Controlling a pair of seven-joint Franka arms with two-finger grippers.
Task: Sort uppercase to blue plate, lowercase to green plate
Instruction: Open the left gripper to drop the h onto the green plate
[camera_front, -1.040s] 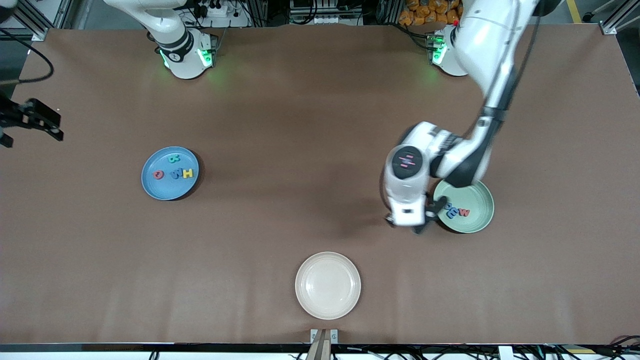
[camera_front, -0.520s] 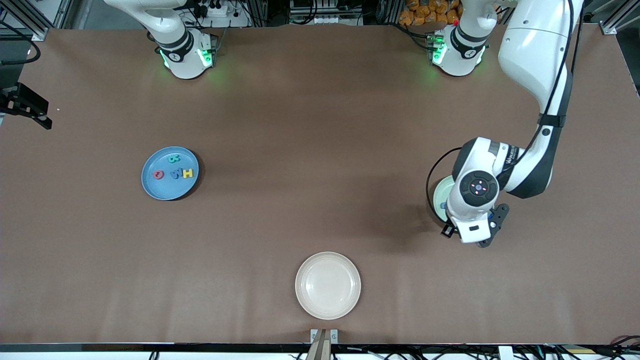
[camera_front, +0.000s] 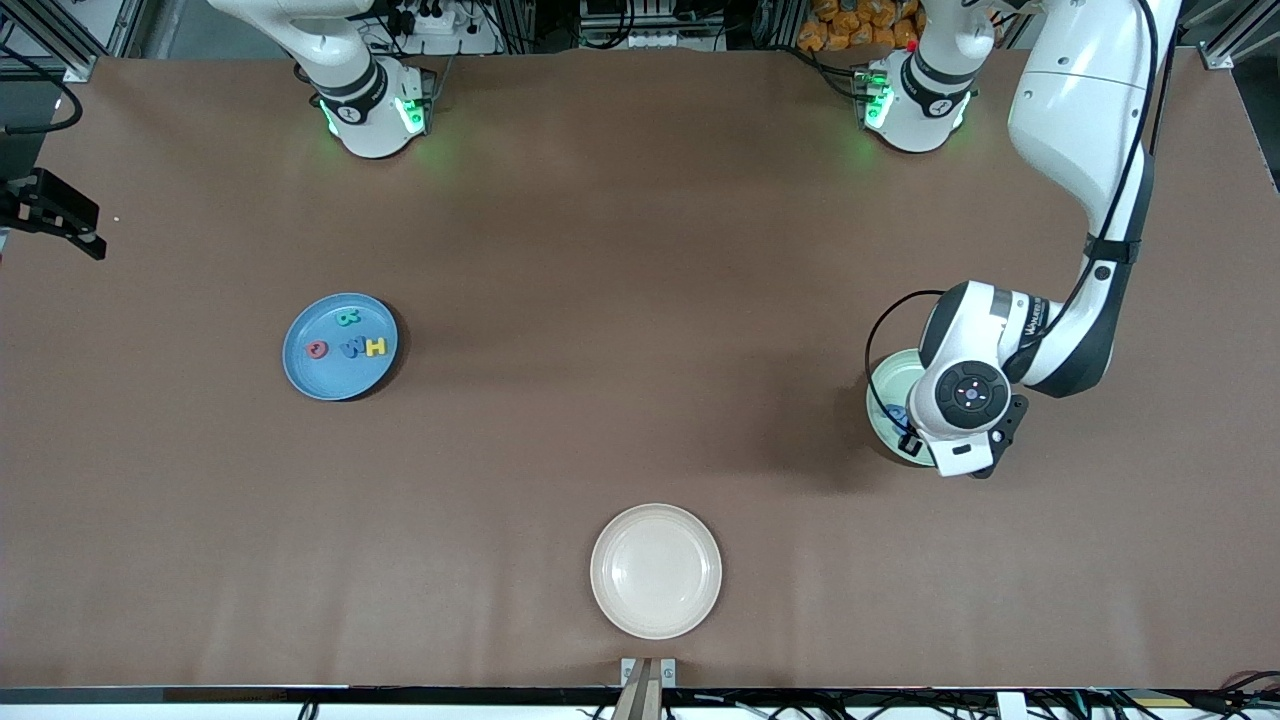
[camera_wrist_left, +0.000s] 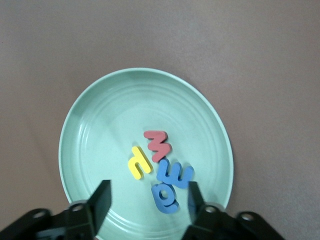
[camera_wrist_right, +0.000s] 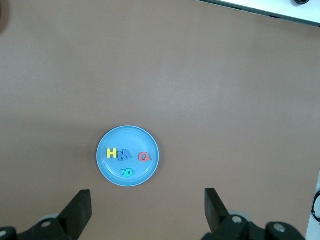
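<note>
Left claw (camera_wrist_left: 148, 200) hovers over the round pale mint-green plate (camera_wrist_left: 95, 125), fingers spread, nothing between them. In the plate lie four small foam lowercase letters, clustered and touching — red w (camera_wrist_left: 158, 145), yellow n-shaped letter (camera_wrist_left: 138, 163), blue m (camera_wrist_left: 174, 174), blue a (camera_wrist_left: 164, 196). In the front view the left arm's wrist covers most of this plate (camera_front: 885, 385), toward the left arm's end of the brown surface (camera_front: 600, 250). Right claw (camera_wrist_right: 148, 207) waits high up, fingers wide apart, empty. Round medium-blue plate (camera_front: 310, 375) sits toward the right arm's end — holding red Q (camera_front: 317, 349), blue M (camera_front: 352, 348), yellow H (camera_front: 375, 347), teal-green R (camera_front: 347, 318). Round cream plate (camera_front: 655, 570) is nearest the front camera, between the two.
</note>
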